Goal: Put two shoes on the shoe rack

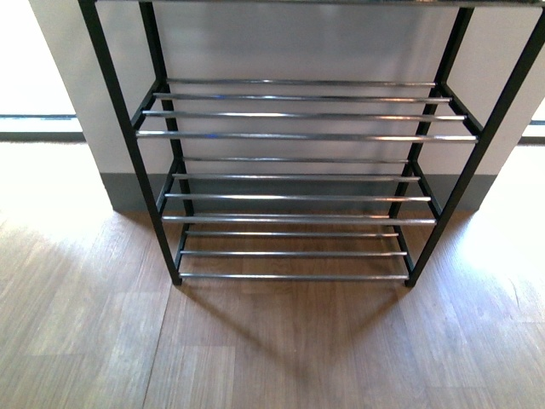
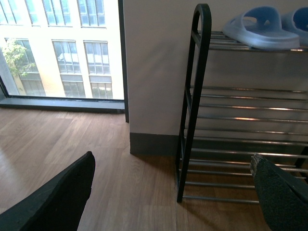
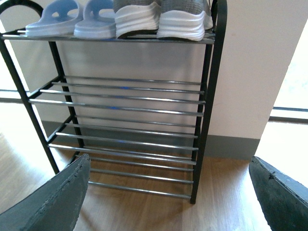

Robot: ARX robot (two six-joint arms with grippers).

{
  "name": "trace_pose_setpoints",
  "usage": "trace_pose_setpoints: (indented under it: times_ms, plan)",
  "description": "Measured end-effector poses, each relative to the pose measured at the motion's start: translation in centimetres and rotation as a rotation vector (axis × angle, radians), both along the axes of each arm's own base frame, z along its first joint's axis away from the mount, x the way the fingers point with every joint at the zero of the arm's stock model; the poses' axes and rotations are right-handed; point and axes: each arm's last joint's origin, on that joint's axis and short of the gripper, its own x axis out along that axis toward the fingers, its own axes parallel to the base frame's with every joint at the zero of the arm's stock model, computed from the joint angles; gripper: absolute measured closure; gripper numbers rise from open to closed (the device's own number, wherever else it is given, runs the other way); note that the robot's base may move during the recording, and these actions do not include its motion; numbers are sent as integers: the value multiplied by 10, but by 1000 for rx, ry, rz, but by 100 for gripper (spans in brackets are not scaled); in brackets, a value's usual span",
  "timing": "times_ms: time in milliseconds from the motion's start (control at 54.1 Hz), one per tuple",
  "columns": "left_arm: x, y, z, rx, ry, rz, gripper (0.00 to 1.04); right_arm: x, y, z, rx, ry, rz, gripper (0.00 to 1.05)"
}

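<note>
Nearest in the right wrist view, the right pincer (image 3: 168, 192) is spread wide, its two dark, rough-faced fingers (image 3: 53, 199) apart at the frame's edges with nothing between them. The left pincer (image 2: 173, 192) is likewise spread and empty, two black fingers (image 2: 57, 197) showing at the lower corners of the left wrist view.

Beyond both pincers lies the wooden floor (image 1: 281, 349), and on it, straight ahead of the spread fingers, stands the shoe rack (image 3: 125, 110). It has a thin black metal frame with rounded side loops and shelves of parallel silver rods. Four tiers can be counted in the right wrist view; the lower three are bare rods.

Farther and higher than the pincers, on the top tier, sit the shoes, four in all. Two pale blue slide sandals (image 3: 70, 19) with wide straps lie side by side towards one end. Touching or just beside them are two grey knit sneakers (image 3: 161, 17) with thick white soles, reaching to the other end. Both pincers are well apart from the shoes.

Behind the rack is a pale wall (image 1: 298, 43) with a grey skirting board (image 3: 226, 147), and a window (image 2: 57, 48) beside it.
</note>
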Motion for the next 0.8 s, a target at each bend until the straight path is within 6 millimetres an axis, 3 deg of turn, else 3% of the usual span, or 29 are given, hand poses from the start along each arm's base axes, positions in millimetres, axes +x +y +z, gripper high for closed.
trace_pose_setpoints:
  times_ms: [795]
  plan:
    - [0,0,0,0,0,0,9,0,0,0,0,0,0,9]
